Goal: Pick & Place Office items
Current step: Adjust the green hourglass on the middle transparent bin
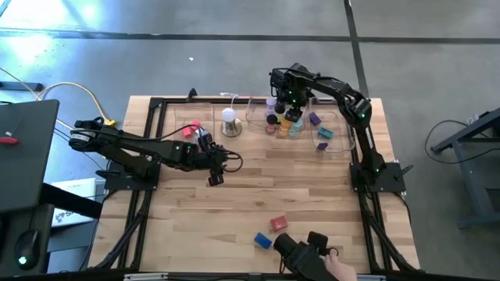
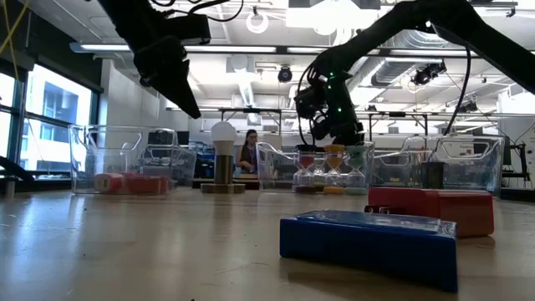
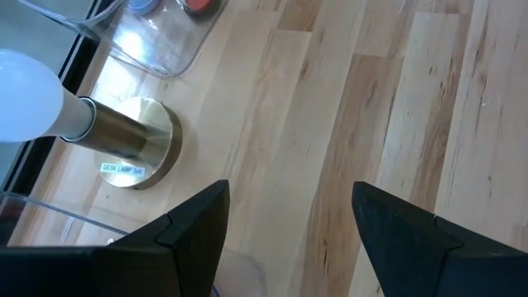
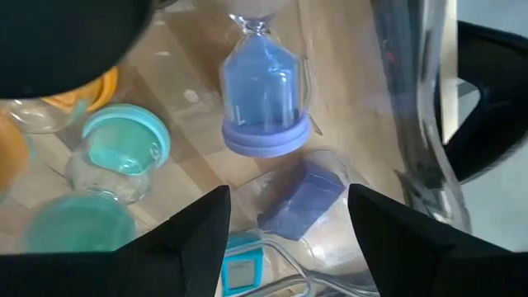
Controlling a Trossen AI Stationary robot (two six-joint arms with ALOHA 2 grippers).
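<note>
Right gripper [image 1: 291, 100] hangs over the middle clear tray [image 1: 258, 119] at the table's far edge, fingers apart and empty, above a cluster of lilac, teal and orange hourglasses [image 1: 283, 122]. Left gripper [image 1: 216, 165] hovers over bare wood near the white dome lamp [image 1: 229, 117], jaws spread, holding nothing. A red block [image 1: 279, 224] and a blue block [image 1: 262, 240] lie at the near edge.

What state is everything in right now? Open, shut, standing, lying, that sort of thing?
Left pincer: open, empty, above bare table.
Right pincer: open, empty, over the trays.
Purple hourglass: standing upright.
Teal hourglass: upright.
Purple block: lying in a clear tray.
Blue block: flat on table.
Red block: flat behind it.
Desk lamp: upright.
</note>
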